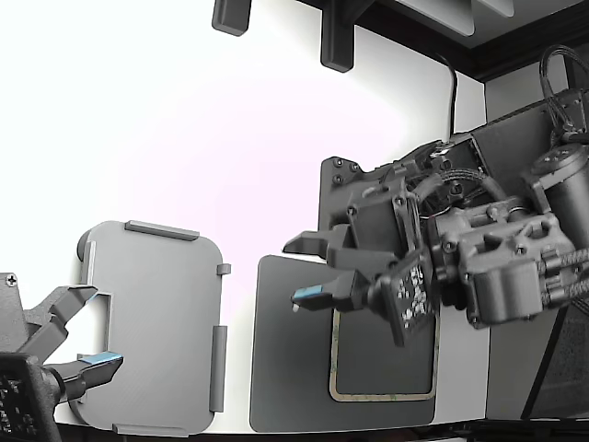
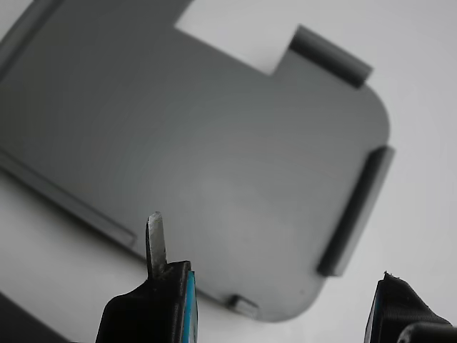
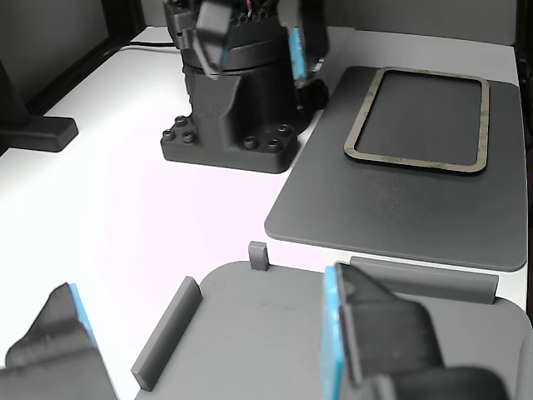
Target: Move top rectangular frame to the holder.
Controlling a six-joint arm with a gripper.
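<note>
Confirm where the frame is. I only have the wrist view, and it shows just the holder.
Observer: The top rectangular frame lies flat on the dark mat, at the exterior view's right of the holder. Nothing grips it.
Operator: Where's my gripper relative to it?
Observer: The gripper is open and points toward the holder. In the exterior view it covers the frame's upper part.
Operator: Anything else near the holder?
Observer: Yes. The second arm's gripper is open at the holder's lower-left corner in the exterior view.

Pincer (image 2: 282,304) hangs open and empty over grey holder (image 2: 214,150) on white tabletop (image 2: 421,57); raised tabs line holder's rim.
</note>
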